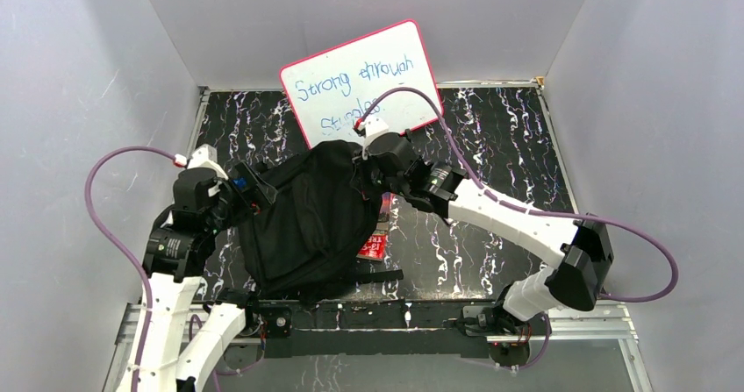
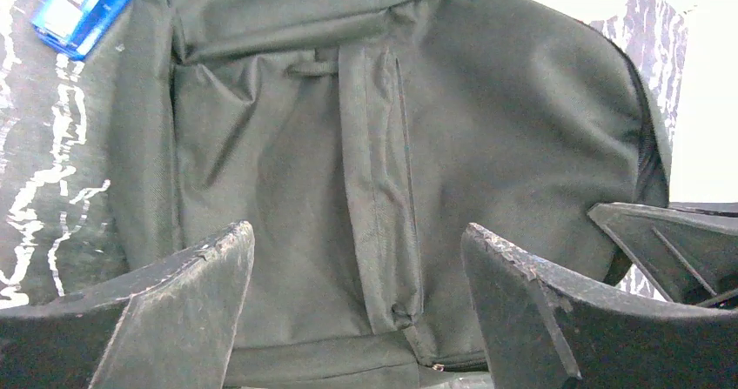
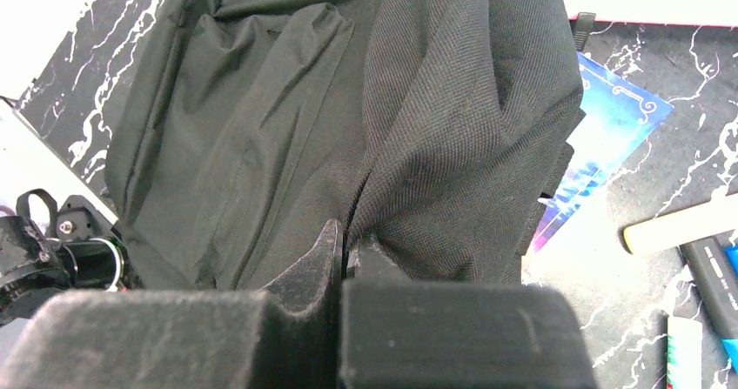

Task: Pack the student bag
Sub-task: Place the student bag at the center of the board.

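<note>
Fabric on student bag (image 1: 307,217) sags limp: right end effector (image 3: 348,245) pinches a fold, left end effector (image 2: 357,232) gapes wide.

The student bag (image 3: 452,102) is matt woven cloth; the table (image 1: 509,129) glossy.

Lab test booth: grey panel walls (image 1: 79,76) enclose marbled table (image 1: 509,133).

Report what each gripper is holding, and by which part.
The right gripper is shut on the student bag, pinching a fold of its black outer fabric. The left gripper is open, facing the bag, and holds nothing.
</note>
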